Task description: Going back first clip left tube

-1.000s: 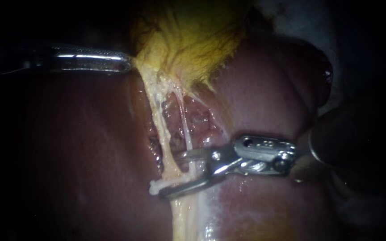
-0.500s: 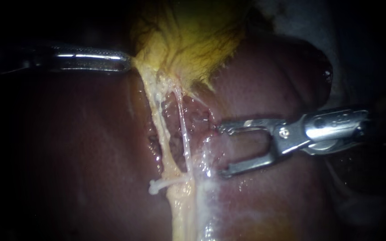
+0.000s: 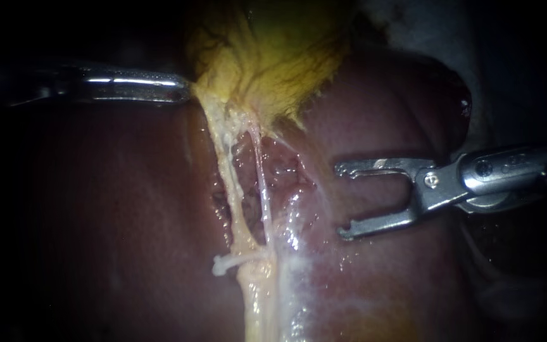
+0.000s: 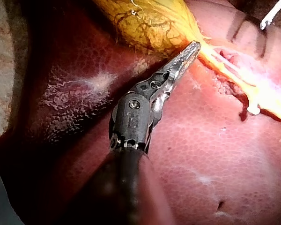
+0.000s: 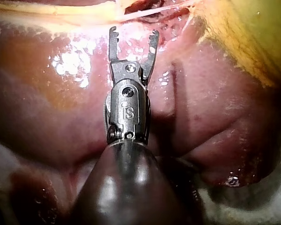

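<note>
The yellow gallbladder [image 3: 273,63] lies on the dark red liver [image 3: 115,209]. Two tubes run down from it: a thicker left tube [image 3: 226,171] and a thin pale right tube [image 3: 261,180]. A white clip [image 3: 226,263] sits across the left tube low down; the left wrist view shows the clip [image 4: 253,108] too. My left instrument [image 3: 182,88] is shut on the gallbladder's edge [image 4: 192,47]. My right instrument [image 3: 341,201] hangs to the right of the tubes, jaws wide open and empty, apart from the tissue [image 5: 133,33].
Wet, raw tissue [image 3: 286,177] lies between the tubes and my right instrument. A pale surface [image 3: 413,25] shows beyond the liver's upper right edge. The liver's rounded rim [image 5: 234,178] lies beside the right shaft.
My right instrument's jaws have come off the left tube, opened wide and drawn back to the right. The white clip stays on the tube. The left instrument has held still.
</note>
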Controlling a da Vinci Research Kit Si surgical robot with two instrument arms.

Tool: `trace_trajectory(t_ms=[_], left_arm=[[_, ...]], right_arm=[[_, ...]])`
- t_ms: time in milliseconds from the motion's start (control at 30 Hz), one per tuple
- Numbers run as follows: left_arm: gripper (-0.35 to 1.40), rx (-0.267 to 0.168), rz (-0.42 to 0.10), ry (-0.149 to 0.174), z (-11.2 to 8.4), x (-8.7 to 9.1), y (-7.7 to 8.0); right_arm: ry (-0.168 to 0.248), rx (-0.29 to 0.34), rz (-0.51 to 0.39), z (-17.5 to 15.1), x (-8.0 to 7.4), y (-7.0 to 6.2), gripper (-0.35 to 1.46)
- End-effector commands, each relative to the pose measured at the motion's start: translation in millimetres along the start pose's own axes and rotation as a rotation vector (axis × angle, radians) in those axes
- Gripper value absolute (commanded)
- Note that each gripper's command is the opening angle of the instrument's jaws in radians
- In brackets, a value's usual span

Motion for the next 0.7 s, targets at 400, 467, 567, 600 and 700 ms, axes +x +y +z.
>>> trace_trajectory(t_ms=[400, 467, 567, 600, 700], left_arm=[[-0.35, 0.010, 0.012, 0.013, 4.0, 2.9, 0.2], [-0.35, 0.011, 0.012, 0.013, 4.0, 2.9, 0.3], [-0.35, 0.011, 0.012, 0.013, 3.9, 2.9, 0.3], [-0.35, 0.011, 0.012, 0.013, 3.9, 2.9, 0.3], [-0.35, 0.013, 0.011, 0.013, 3.6, 2.7, 0.4]], right_arm=[[0.000, 0.001, 0.000, -0.3, -0.1, -0.1, 0.59], [0.000, 0.001, 0.000, -0.3, -0.1, -0.1, 0.59], [0.000, 0.000, 0.000, -0.2, 0.0, -0.2, 0.60], [0.000, 0.000, 0.000, -0.1, 0.0, -0.2, 0.60], [0.001, 0.017, 0.000, 0.5, 0.0, -0.2, 0.60]])
